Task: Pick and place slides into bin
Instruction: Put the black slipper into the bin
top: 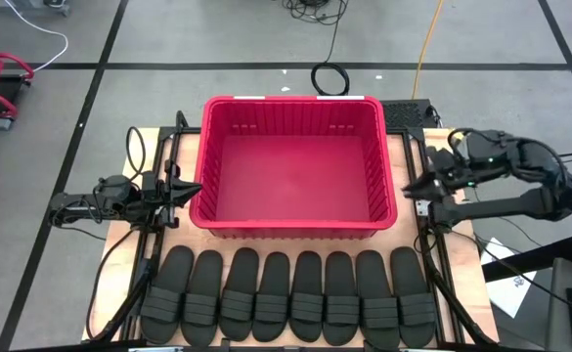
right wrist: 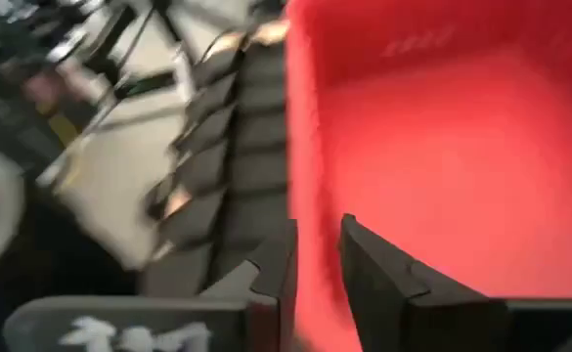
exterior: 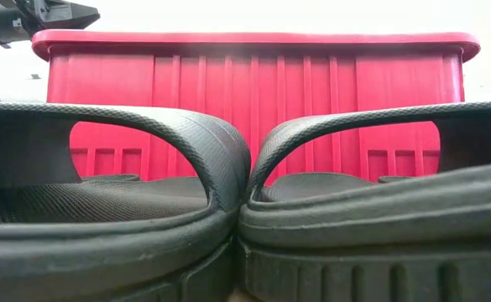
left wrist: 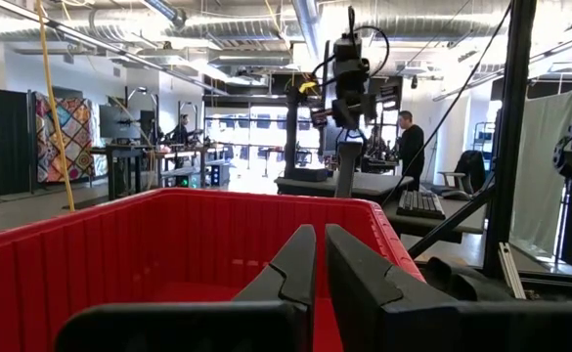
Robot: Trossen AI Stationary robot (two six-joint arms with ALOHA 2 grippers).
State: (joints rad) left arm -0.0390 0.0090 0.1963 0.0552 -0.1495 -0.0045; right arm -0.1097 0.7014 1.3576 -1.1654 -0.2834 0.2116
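Observation:
The red bin [top: 207, 147] stands in the middle of the table, with nothing showing inside it. Eight black slides [top: 290, 298] lie side by side in a row on their soles along the near edge; two of them [exterior: 111, 210] fill the low view in front of the bin [exterior: 253, 75]. My left gripper [top: 193, 189] hangs level just outside the bin's left wall, shut and empty, pointing across the bin [left wrist: 168, 235]. My right gripper [top: 410, 188] is by the bin's right wall, slightly open and empty, tipped down toward the rim [right wrist: 300, 147] and the slides [right wrist: 237, 147].
Black frame rails [top: 158, 244] run along both sides of the table. A keyboard [top: 403, 112] lies off the table's right side. Papers [top: 510, 284] lie off the table's right side. People [left wrist: 410, 147] stand in the room beyond the table.

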